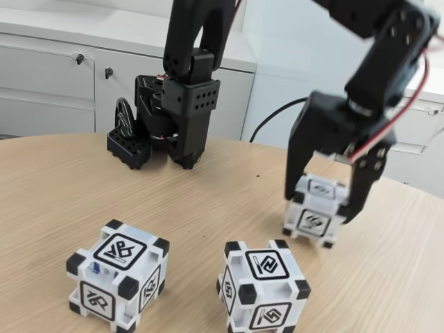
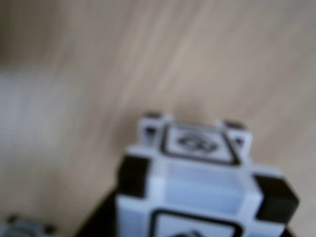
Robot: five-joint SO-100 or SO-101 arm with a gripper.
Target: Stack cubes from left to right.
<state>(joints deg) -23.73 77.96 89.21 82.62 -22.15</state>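
Jaws astride right cube (image 1: 318,213) on table (image 1: 208,201)

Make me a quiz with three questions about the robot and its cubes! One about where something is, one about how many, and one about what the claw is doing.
1. Where in the fixed view is the cube between the gripper's fingers?
A. on the left
B. in the middle
C. on the right

2. How many cubes show in the fixed view?
A. two
B. three
C. five

3. How are the cubes arranged?
A. all apart, none stacked
B. two stacked
C. three stacked

Answers:
1 C: the gripper straddles the right cube, with a finger on either side.
2 B: the left cube, the middle cube and the right cube.
3 A: each stands apart on the wooden table with nothing on top; whether the right one is lifted a little, the pictures cannot settle.
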